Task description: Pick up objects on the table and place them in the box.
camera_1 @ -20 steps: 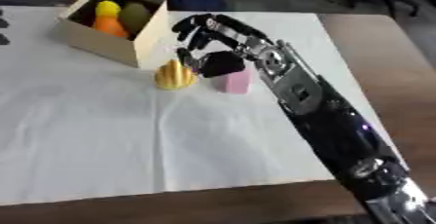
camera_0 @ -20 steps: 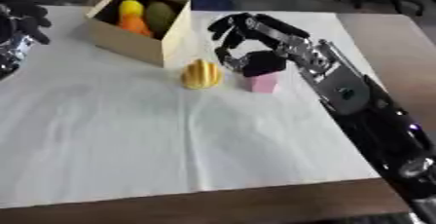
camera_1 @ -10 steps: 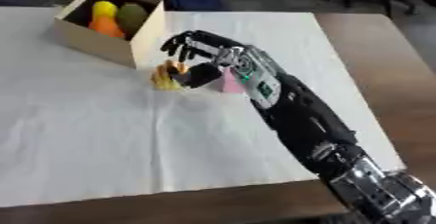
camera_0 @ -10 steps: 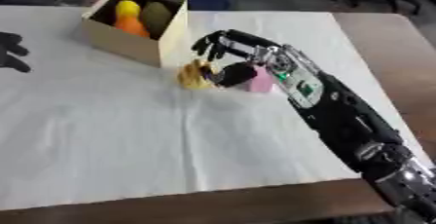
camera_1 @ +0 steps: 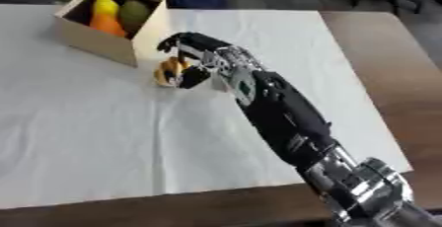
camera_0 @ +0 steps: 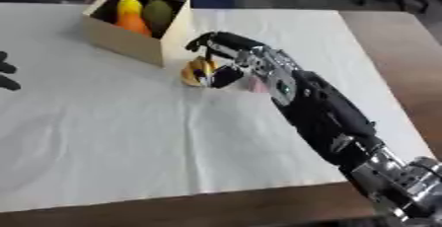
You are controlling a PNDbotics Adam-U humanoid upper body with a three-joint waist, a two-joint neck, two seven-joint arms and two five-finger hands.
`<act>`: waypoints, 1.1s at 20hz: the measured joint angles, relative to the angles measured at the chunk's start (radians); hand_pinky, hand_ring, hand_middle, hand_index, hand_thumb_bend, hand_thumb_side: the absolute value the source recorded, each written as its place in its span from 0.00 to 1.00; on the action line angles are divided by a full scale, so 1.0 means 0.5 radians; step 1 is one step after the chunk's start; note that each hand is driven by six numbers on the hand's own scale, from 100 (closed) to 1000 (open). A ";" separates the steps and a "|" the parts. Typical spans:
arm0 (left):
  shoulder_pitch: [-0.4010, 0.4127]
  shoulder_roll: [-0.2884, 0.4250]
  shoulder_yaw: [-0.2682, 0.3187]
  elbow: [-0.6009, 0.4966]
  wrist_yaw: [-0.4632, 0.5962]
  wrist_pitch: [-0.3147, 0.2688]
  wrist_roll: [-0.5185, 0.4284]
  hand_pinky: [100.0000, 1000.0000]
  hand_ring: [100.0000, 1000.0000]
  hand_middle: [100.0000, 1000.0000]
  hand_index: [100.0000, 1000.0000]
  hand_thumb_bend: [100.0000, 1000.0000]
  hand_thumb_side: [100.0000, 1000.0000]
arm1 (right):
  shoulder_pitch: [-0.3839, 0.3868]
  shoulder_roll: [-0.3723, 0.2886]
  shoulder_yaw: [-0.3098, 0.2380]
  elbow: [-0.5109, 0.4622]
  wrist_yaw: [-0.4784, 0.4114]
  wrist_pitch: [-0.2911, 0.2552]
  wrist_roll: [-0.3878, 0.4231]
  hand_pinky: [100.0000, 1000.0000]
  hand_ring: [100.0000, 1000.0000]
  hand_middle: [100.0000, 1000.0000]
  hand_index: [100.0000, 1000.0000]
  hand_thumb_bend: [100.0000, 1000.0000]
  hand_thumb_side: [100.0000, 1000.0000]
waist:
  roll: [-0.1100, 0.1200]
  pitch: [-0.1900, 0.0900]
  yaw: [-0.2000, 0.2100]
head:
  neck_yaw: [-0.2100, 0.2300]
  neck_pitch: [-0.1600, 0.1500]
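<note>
The small yellow ridged object [camera_0: 197, 71] sits on the white cloth [camera_0: 129, 137], just beside the near corner of the cardboard box [camera_0: 129, 41]. My right robot hand [camera_0: 226, 63] is curled around it, fingers over the top and thumb at its side. A pink object [camera_0: 256, 85] shows just behind my wrist. The box holds a yellow, an orange and a green fruit. The cloth covers most of the brown table [camera_0: 388, 48], with bare wood along the right and near edges. Wide open cloth lies toward me. Dark fingertips of my left robot hand [camera_0: 7, 75] show at the left edge; I cannot tell their state.
</note>
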 measured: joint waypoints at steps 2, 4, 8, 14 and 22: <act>0.002 -0.003 0.000 -0.002 0.000 0.002 -0.001 0.70 0.53 0.57 0.75 0.00 0.69 | -0.002 0.009 -0.014 0.038 0.084 -0.006 -0.021 0.77 0.77 0.80 0.89 0.07 0.18 | 0.000 0.003 0.003 | -0.003 -0.003; 0.006 -0.011 0.001 -0.003 0.000 0.005 -0.003 0.70 0.53 0.57 0.75 0.00 0.69 | -0.007 0.012 -0.025 0.063 0.158 -0.012 -0.026 0.77 0.77 0.80 0.89 0.09 0.17 | 0.000 0.004 0.005 | -0.003 -0.009; 0.016 -0.021 0.001 -0.005 -0.003 0.009 -0.008 0.70 0.53 0.57 0.75 0.00 0.69 | -0.019 0.012 -0.049 0.093 0.313 -0.028 -0.033 0.75 0.72 0.74 0.84 0.11 0.09 | 0.000 0.004 0.011 | -0.002 -0.011; 0.018 -0.037 0.001 -0.007 -0.004 0.016 -0.014 0.70 0.53 0.57 0.75 0.00 0.68 | -0.020 0.012 -0.079 0.094 0.509 -0.011 -0.233 0.63 0.50 0.49 0.60 0.05 0.00 | 0.000 0.004 0.014 | 0.000 -0.019; 0.030 -0.050 0.001 -0.009 -0.004 0.018 -0.016 0.71 0.52 0.57 0.75 0.00 0.68 | -0.028 0.009 -0.101 0.049 0.514 0.019 -0.705 0.57 0.39 0.38 0.49 0.00 0.00 | 0.000 0.004 0.023 | 0.007 -0.028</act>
